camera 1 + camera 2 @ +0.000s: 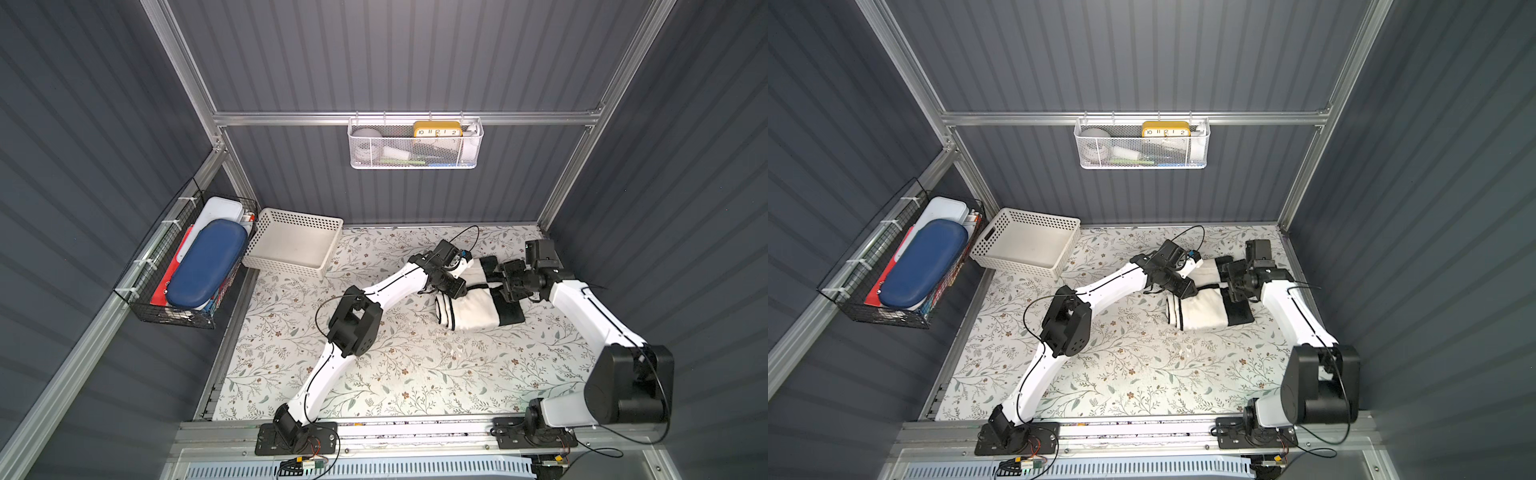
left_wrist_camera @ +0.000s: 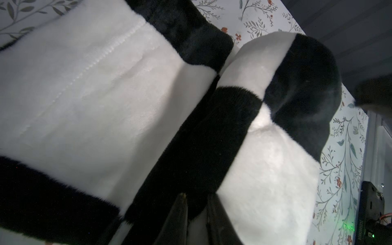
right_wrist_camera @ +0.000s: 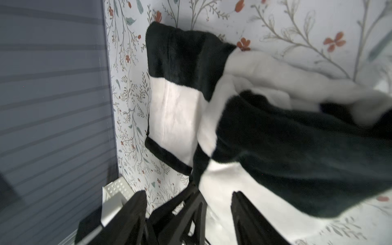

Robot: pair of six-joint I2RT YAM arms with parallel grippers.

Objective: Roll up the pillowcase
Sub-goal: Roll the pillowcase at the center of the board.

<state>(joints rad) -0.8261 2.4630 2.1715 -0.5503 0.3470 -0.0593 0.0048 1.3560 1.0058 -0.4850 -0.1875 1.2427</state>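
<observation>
Clamped on a black fold of the pillowcase (image 2: pixel 106 95) are the jaws of the left gripper (image 2: pixel 197 196), as is seen in the left wrist view. Those of the right gripper (image 3: pixel 188 194) are held wide apart, and white plush is seen just beyond its fingers (image 3: pixel 244 212). In both top views the pillowcase (image 1: pixel 473 311) (image 1: pixel 1204 309) is found gathered into a thick, loosely rolled bundle on the floral table cover (image 1: pixel 374 365), toward the far right of the table, between the two grippers. In the right wrist view a flatter checked part is seen lying on the cover beside the raised, bunched part. A white basket (image 1: pixel 291 245) is set well apart at the far left.
</observation>
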